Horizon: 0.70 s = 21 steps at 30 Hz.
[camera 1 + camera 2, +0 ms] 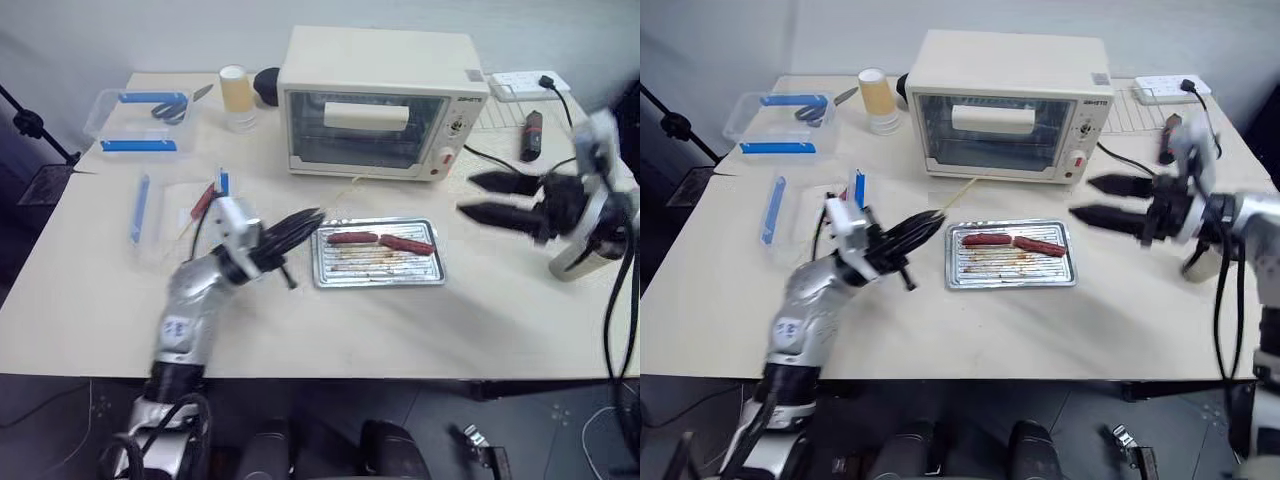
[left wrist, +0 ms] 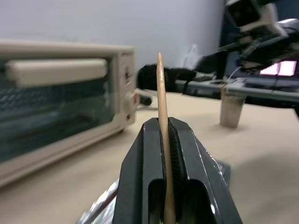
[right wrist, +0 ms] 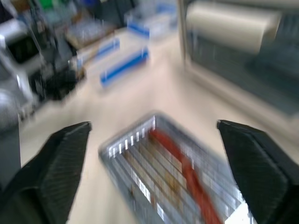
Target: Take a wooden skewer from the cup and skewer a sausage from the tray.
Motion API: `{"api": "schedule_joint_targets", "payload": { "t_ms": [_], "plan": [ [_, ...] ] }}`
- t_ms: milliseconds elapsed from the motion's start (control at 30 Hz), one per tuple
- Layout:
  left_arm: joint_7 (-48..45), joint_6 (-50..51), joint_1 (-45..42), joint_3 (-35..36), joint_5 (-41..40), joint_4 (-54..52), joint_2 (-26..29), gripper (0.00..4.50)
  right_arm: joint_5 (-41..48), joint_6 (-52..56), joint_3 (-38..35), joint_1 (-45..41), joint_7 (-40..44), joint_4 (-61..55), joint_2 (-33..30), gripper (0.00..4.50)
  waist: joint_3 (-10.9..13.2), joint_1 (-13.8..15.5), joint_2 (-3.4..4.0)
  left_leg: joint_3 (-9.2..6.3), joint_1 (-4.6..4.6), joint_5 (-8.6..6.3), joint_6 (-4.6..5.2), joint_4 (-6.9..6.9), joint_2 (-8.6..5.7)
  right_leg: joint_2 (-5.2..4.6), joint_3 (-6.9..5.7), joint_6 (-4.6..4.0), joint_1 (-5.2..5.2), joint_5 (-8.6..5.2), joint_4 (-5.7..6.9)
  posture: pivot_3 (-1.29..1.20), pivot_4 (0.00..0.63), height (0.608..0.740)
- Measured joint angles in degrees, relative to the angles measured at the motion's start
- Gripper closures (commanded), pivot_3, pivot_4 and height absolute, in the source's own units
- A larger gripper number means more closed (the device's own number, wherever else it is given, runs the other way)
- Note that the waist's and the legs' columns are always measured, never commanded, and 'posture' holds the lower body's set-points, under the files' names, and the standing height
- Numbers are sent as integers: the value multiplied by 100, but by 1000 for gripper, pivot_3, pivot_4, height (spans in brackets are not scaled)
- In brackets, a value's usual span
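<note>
My left gripper (image 1: 303, 224) is shut on the wooden skewer (image 2: 161, 98), which stands up between its fingers with the pointed end free. It hovers just left of the tray (image 1: 372, 268). The skewer (image 1: 958, 195) slants toward the oven. Two sausages lie end to end in the tray: the darker sausage (image 1: 408, 244) on the right, a lighter red one (image 1: 352, 238) on the left. My right gripper (image 1: 467, 196) is open and empty, level, to the right of the tray (image 3: 140, 163) and pointing at it. The grey-beige cup (image 1: 572, 264) stands below the right wrist.
A white toaster oven (image 1: 375, 100) stands behind the tray. A yellow-tan cup (image 1: 237, 93) and clear tubs with blue clips (image 1: 140, 120) sit at the back left, a clear lid (image 1: 160, 205) nearer. A power strip (image 1: 525, 84) and cable lie at the back right.
</note>
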Motion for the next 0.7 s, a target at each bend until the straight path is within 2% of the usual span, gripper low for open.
{"api": "schedule_joint_targets", "payload": {
  "t_ms": [100,167,400,500,667,700],
  "plan": [
    [-54,251,575,361,-196,-543,528,4500,-786,-1382,412,476,651,263,-286,36,0,-7,0,0,4,0,0,-1,0,0,2,0,2,0,-1,0,150,740],
    [-48,377,971,672,-260,-693,797,4500,-1030,-1784,487,578,803,477,-295,36,0,-9,0,0,6,0,0,-2,1,-1,4,0,3,0,-1,0,150,740],
    [-33,582,2280,1380,-473,-1296,1159,4500,-1166,-1857,571,783,848,585,-181,36,0,9,0,-5,12,-1,-3,0,4,-1,1,-1,14,0,-4,0,150,740],
    [-22,624,2437,1495,-497,-1404,1198,4500,-1340,-1857,715,439,729,668,-26,36,0,5,1,-4,13,-1,-3,1,4,-1,3,-3,14,2,-4,0,150,740],
    [-75,644,2531,1536,-500,-1428,1273,4500,-1848,-1608,1307,-617,523,1063,297,36,0,-32,1,-2,20,-3,-8,-8,9,4,3,-5,12,0,-4,0,150,740],
    [-107,639,2578,1559,-500,-1421,1281,4500,-2061,-1582,1485,-946,370,1377,571,36,0,-49,0,-1,20,-3,-8,-9,8,5,2,-5,12,1,-4,0,150,740]
  ]
}}
